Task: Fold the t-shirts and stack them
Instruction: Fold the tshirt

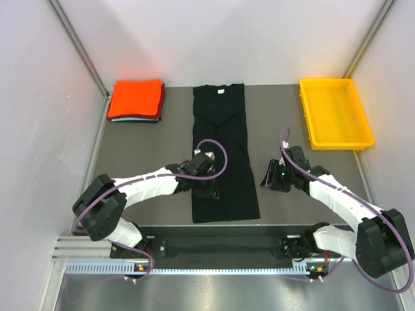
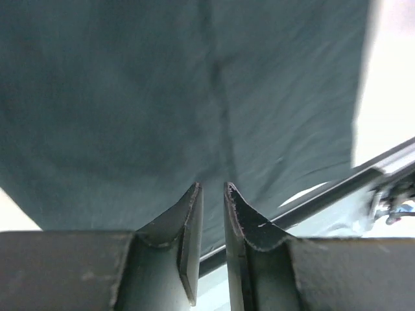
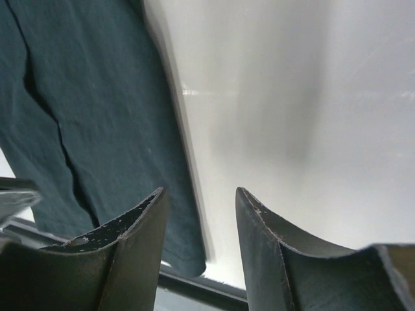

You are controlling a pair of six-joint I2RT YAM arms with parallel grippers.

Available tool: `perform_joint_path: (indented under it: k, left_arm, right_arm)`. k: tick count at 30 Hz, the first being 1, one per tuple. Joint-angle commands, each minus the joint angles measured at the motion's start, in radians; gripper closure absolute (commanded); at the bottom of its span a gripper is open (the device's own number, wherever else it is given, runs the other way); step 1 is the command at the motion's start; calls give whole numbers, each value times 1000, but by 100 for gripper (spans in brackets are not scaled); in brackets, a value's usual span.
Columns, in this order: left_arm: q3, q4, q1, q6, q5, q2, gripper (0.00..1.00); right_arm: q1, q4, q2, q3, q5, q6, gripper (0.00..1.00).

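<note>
A black t-shirt [image 1: 220,146] lies on the table as a long narrow strip, neck label at the far end. My left gripper [image 1: 209,188] hovers over its near left part. In the left wrist view this gripper [image 2: 212,186] has a narrow gap between its jaws with nothing in it, and the dark cloth [image 2: 162,97] fills the view beyond. My right gripper [image 1: 269,176] hovers above bare table just right of the shirt. It is open [image 3: 199,190] and empty, with the shirt's edge [image 3: 84,97] to its left. A folded orange-red t-shirt [image 1: 136,98] rests on a teal one [image 1: 133,120] at the far left.
A yellow plastic tray [image 1: 335,111] sits at the far right of the table. White walls close in the table on three sides. A metal rail [image 1: 214,246] runs along the near edge by the arm bases.
</note>
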Motion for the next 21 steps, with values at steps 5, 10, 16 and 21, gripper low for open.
perform_joint_path:
  k: [5, 10, 16, 21]
  left_arm:
    - [-74, 146, -87, -119, -41, 9, 73]
    - [-62, 166, -150, -140, -108, 9, 71]
    - [-48, 166, -168, -166, -139, 34, 71]
    - [-29, 183, -176, -181, -167, 84, 71]
  right_arm:
    - [77, 64, -31, -36, 23, 70, 54]
    - [112, 64, -22, -22, 45, 77, 55]
    - [136, 82, -37, -42, 58, 97, 54]
    - [143, 75, -33, -33, 63, 87, 55]
